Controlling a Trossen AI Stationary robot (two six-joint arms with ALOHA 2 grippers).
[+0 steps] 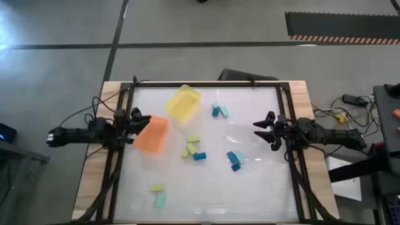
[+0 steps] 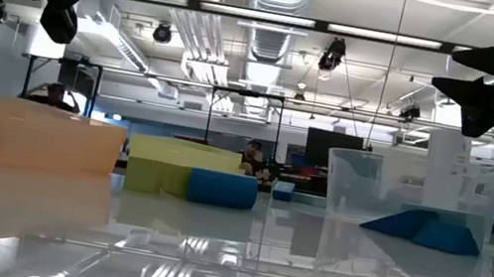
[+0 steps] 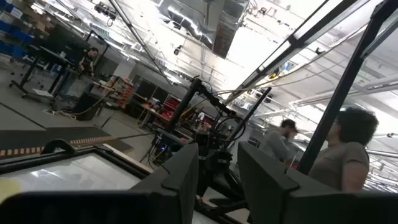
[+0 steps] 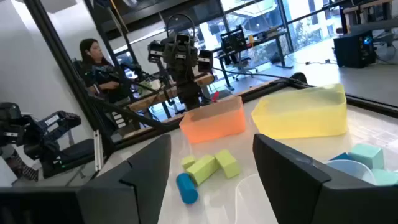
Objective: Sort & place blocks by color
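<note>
The blocks lie loose on the white table in small groups. Two teal blocks and a blue one sit near the far edge. Yellow-green ones [image 1: 192, 145] [image 4: 211, 165] with a dark blue one [image 1: 199, 156] [image 4: 186, 187] lie mid-table, and blue and teal ones [image 1: 234, 160] lie right of them. A yellow-green [image 1: 157, 187] and a teal block [image 1: 160, 199] lie near the front. My left gripper [image 1: 139, 119] [image 3: 217, 180] hangs open above the table's left edge, beside the orange bin. My right gripper [image 1: 262, 129] [image 4: 211, 168] hangs open at the right edge. Both are empty.
A translucent orange bin [image 1: 152, 134] [image 4: 214, 118] and a yellow bin [image 1: 183, 103] [image 4: 305, 112] stand on the left-far part of the table. A clear dish [image 2: 406, 208] stands right of centre. A black frame [image 1: 206, 84] runs round the table. People [image 3: 342, 155] stand in the room beyond.
</note>
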